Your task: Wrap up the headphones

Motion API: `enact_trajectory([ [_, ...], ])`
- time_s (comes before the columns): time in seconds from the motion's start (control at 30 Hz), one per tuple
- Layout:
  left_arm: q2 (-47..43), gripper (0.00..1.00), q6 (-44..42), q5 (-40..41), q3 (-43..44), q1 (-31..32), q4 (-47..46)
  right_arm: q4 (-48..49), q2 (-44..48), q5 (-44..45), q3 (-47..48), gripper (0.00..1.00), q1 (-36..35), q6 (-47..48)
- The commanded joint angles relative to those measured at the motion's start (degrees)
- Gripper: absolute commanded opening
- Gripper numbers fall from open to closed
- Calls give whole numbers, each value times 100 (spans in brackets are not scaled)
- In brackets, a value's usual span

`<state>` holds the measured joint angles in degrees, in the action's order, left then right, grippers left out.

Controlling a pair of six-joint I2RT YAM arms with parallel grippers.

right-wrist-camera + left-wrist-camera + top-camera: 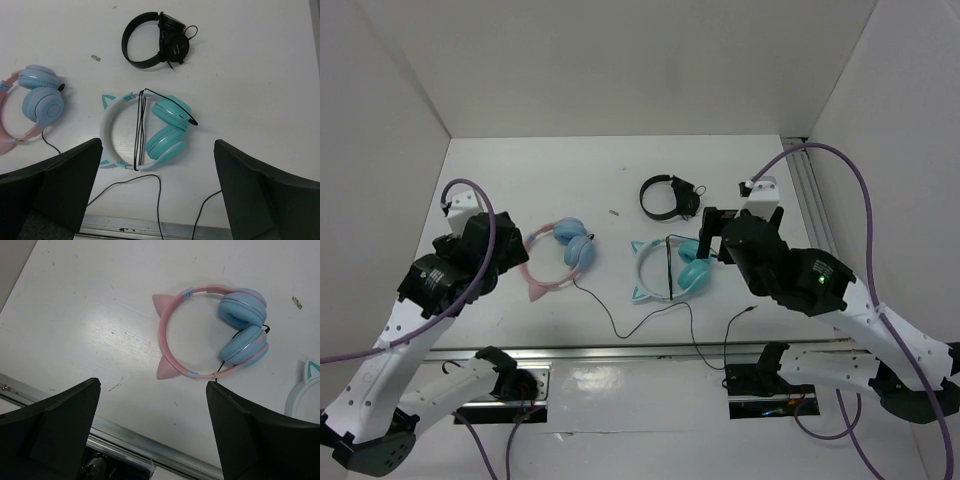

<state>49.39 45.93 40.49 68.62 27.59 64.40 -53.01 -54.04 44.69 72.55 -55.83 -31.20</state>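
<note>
The headphones (570, 245) lie flat, left of centre. The pink band and cat ears point left, and the light blue cups touch at the right. Their thin black cable (592, 301) trails loose toward the near edge, unwrapped.

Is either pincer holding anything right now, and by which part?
Nothing is held: left pincer and right pincer are both open, clear of the pink headphones.

- teal cat-ear headphones (167, 142), white band, flat on the white table (250, 75), black cable looped across the band
- all-black headphones (172, 45) behind them, apart
- small loose bit (95, 58) left of the black pair
</note>
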Motion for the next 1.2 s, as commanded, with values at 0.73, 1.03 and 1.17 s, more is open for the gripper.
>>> enact_trajectory([
  [0.73, 2030, 100, 1967, -656, -2289, -1230, -2303, 1118, 386, -2164, -699, 100, 29, 642],
  [1.03, 3225, 100, 1085, -1192, -2591, -1722, -3944, 1266, 798, -2324, -1058, 100, 29, 694],
  [1.17, 3392, 100, 848, -1245, -2398, -1775, -4067, 1338, 851, -2386, -1112, 100, 29, 642],
])
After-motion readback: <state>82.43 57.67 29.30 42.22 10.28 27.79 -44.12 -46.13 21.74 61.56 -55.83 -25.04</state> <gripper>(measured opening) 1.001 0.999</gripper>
